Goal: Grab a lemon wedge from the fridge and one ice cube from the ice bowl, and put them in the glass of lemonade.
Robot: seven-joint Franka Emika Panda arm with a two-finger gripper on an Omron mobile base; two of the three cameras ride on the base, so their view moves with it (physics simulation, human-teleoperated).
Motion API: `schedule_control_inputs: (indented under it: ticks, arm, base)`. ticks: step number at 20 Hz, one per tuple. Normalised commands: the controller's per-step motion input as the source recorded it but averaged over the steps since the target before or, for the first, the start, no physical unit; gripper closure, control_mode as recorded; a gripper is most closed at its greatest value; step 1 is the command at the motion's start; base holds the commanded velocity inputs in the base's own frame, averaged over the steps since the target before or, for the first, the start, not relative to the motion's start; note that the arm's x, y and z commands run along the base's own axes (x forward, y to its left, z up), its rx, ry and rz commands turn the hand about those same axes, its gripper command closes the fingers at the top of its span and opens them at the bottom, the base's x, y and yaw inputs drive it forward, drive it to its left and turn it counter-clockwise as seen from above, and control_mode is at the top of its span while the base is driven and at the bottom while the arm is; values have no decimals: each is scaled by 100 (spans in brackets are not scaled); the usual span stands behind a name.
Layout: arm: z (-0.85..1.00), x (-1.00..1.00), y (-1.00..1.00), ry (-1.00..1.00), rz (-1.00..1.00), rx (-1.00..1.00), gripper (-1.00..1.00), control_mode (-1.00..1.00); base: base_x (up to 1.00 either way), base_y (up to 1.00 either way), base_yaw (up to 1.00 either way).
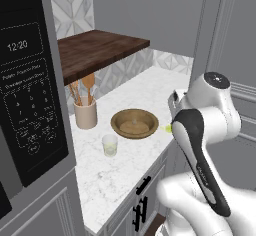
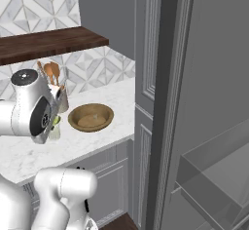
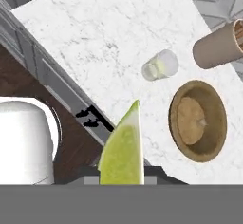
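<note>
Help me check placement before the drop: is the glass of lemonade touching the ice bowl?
Apart. The left base view shows bare marble between the glass of lemonade and the ice bowl; the hand view shows the same gap.

Surface materials and finishes, counter area

Counter (image 1: 135, 105): white marble look, grey veining, smooth. Ice bowl (image 1: 134, 123): tan wood look, matt. Glass of lemonade (image 1: 110, 145): clear glass, smooth. Crock (image 1: 85, 114): matt tan, holding wooden spoons. Shelf (image 1: 97, 50): dark wood grain. Lemon wedge (image 3: 123, 147): smooth yellow-green. Fridge (image 2: 209, 102): matt dark grey.
</note>
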Motion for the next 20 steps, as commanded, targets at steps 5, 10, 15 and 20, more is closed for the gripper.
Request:
schedule_control_inputs:
  ticks: [5, 10, 15, 20]
  arm:
    - [-32, 36, 0, -16, 59, -38, 100, -100]
    - [-46, 29, 0, -24, 63, -30, 100, -100]
    - [-13, 15, 16, -20, 62, -25, 100, -100]
    - [0, 3, 26, -9, 60, -27, 100, -100]
  base:
    - [0, 0, 0]
    - [0, 0, 0]
    - [0, 0, 0]
    - [0, 0, 0]
